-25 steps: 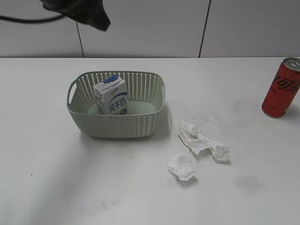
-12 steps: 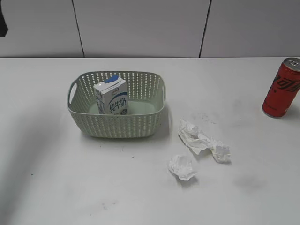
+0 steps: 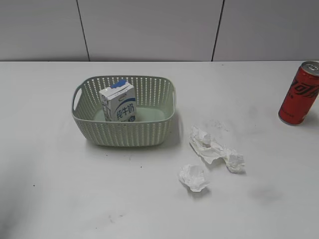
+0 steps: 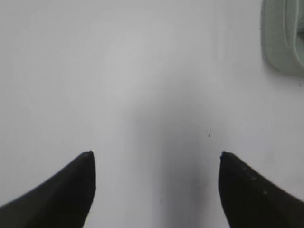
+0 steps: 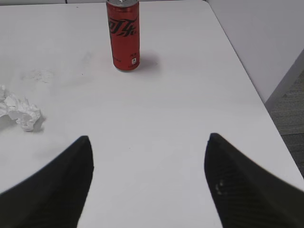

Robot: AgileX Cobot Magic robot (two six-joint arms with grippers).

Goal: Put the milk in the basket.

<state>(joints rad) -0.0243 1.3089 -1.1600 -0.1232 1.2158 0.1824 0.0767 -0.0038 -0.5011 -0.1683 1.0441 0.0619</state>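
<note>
Carton (image 3: 118,103) upright in perforated basket (image 3: 124,132)

Left hand (image 4: 156,159) gapes above table (image 4: 118,71); basket (image 4: 285,42) top right.

**Layout on the table**

White and blue rectangular milk carton (image 3: 118,104) stands upright inside the pale sage-green perforated plastic basket (image 3: 124,133), toward its left half. Basket sits left of centre on the white table (image 3: 60,189). Right of the basket and nearer the camera: long crumpled white tissue (image 3: 215,150), with a smaller crumpled white tissue ball (image 3: 194,177) just in front of it, the two apart. Red cylindrical soda can (image 3: 298,93) stands upright at the far right, well apart from the tissues and behind them. A panelled wall (image 3: 149,30) rises behind the table.
</note>
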